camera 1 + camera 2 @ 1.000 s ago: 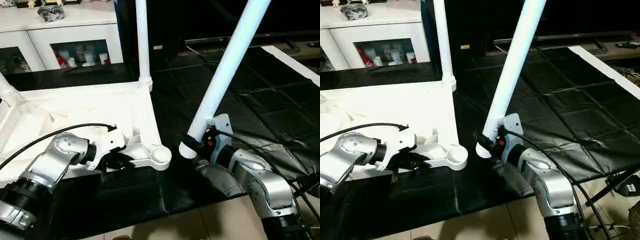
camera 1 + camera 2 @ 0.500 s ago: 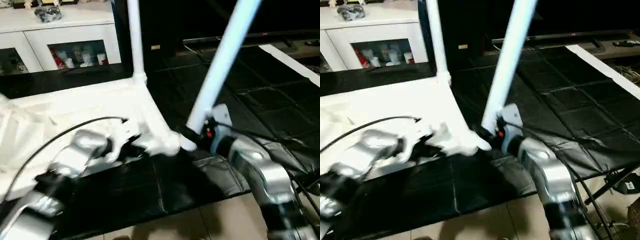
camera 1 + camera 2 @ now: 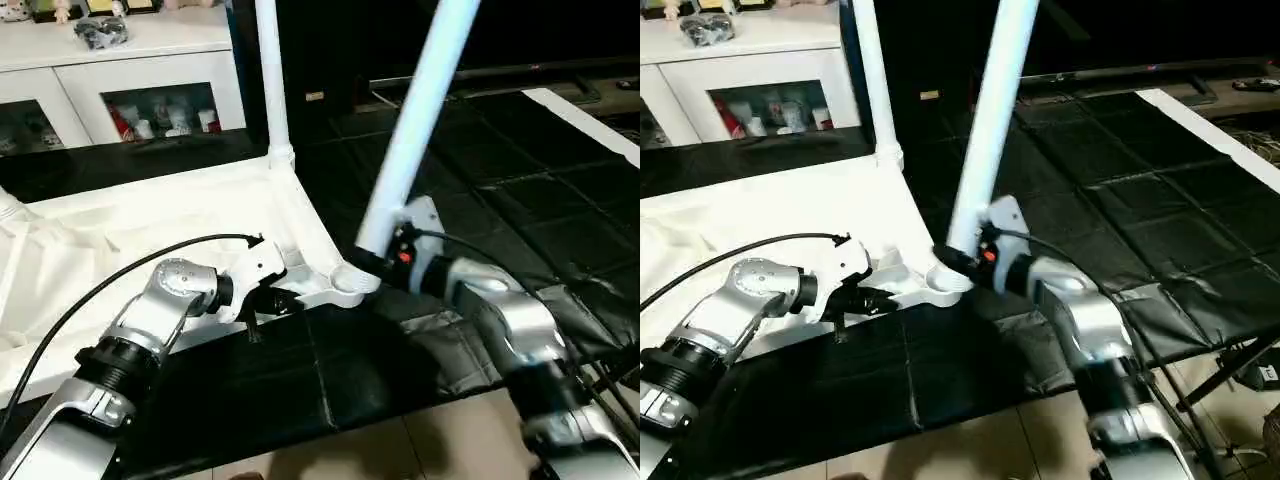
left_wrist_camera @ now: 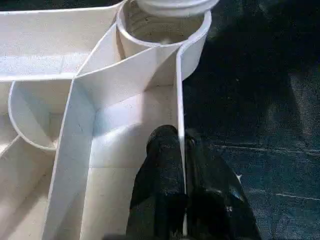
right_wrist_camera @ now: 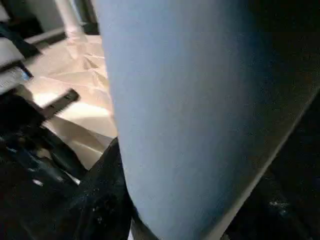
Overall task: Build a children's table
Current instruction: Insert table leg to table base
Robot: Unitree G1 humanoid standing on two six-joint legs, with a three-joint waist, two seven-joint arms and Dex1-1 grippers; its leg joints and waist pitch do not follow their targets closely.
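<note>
The children's table top (image 3: pixel 150 230) lies upside down on the black mat, ribbed side up. One white leg (image 3: pixel 270 80) stands upright in its far corner socket, and the foot of another leg (image 3: pixel 8 205) shows at the left edge. My left gripper (image 3: pixel 262 300) is shut on the thin rim wall (image 4: pixel 179 100) beside the near corner socket (image 4: pixel 162 30). My right gripper (image 3: pixel 375 265) is shut on the low end of a long tilted leg (image 3: pixel 415 120). That leg's threaded end (image 4: pixel 172 4) sits at the mouth of the near corner socket (image 3: pixel 345 282).
A white cabinet (image 3: pixel 120 70) with glass-fronted shelves stands at the back left. The black mat (image 3: pixel 520 200) spreads to the right, with a white strip (image 3: pixel 580 115) along its far right edge. Pale floor tiles (image 3: pixel 400 450) border the mat in front.
My right gripper has carried the leg's low end leftward from beside the near corner socket to its mouth. The left gripper stays pinched on the rim. The table top has shifted.
</note>
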